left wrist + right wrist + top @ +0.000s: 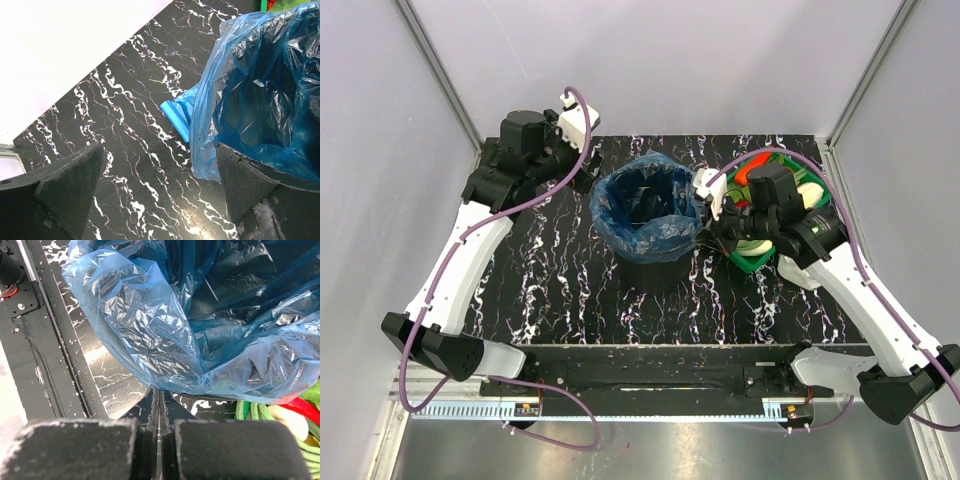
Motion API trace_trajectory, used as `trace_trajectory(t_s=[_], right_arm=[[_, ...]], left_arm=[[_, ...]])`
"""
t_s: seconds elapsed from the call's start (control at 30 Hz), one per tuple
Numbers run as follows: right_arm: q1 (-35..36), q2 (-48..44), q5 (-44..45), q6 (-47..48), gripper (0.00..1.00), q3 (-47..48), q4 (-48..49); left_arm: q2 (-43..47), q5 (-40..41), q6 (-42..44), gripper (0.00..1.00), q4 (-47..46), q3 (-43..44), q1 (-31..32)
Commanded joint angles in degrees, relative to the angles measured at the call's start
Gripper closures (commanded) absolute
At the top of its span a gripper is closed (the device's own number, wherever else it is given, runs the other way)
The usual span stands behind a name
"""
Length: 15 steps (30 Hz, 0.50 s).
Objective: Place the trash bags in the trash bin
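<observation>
My right pincer [160, 397] is pressed shut at the hem of the trash bag [145, 325], which lines the trash bin [655, 272] and drapes over its rim. Whether film is caught, I cannot tell. My left pincer [157, 155] gapes wide over the tabletop [120, 130], probably ready for the opposite hem.

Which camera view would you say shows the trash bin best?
Top external: the trash bin, lined with a blue trash bag, shows whole from above. The left wrist view shows one bagged side only; the right wrist view, just wrinkled film.
</observation>
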State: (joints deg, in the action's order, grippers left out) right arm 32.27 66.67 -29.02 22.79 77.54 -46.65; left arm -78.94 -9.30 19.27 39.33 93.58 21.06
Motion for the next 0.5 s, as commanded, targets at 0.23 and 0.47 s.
trace_trajectory(t_s=[0.23, 0.47], right_arm=[[0.5, -5.9, 3.2, 2.3, 1.00, 0.6, -4.0], [0.5, -8.2, 3.3, 2.3, 1.00, -6.3, -3.1]], left_arm=[[-0.1, 0.2, 0.4, 0.01, -1.9, 0.4, -0.3], [-0.4, 0.4, 0.3, 0.01, -1.5, 0.6, -0.2]])
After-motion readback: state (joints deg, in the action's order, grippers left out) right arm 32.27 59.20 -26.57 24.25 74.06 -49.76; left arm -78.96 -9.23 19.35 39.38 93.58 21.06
